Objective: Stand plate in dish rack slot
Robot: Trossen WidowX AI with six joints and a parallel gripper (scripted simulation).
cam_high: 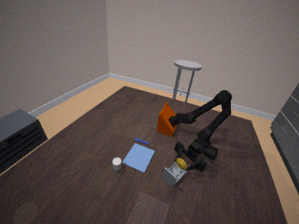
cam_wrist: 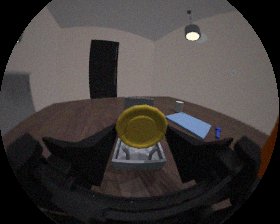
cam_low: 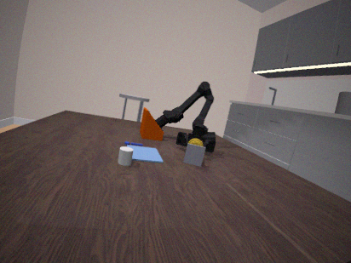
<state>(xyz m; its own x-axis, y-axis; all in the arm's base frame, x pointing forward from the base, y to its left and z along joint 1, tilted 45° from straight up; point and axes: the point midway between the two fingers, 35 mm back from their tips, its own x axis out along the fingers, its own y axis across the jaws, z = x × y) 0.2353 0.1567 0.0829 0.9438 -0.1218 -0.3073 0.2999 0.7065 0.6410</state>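
both fingers pinch the yellow plate (cam_wrist: 143,126) by its rim, one dark pad on each side, so the gripper (cam_high: 189,159) is closed on it. the plate stands on edge, its round face toward the wrist camera, a raised ring showing just inside the rim. it hangs directly over the grey dish rack (cam_high: 173,174), whose rails show beneath its lower edge in the wrist view; whether the plate touches the rails cannot be told.

the rack sits on the dark wood counter (cam_high: 91,137), toward the right-hand edge, near the gripper. well apart from it, toward the middle, lie a light blue mat (cam_high: 138,157), a small blue utensil (cam_high: 142,141) beside the mat's far corner, and a white cylinder (cam_high: 117,164) just off its near corner. an orange wedge (cam_high: 166,121) stands nearer the far edge, at the arm's base.

beyond the far edge stands a grey stool (cam_high: 186,77) against pale walls; grey cabinets (cam_low: 298,37) line the right side. the utensil is too small to identify.
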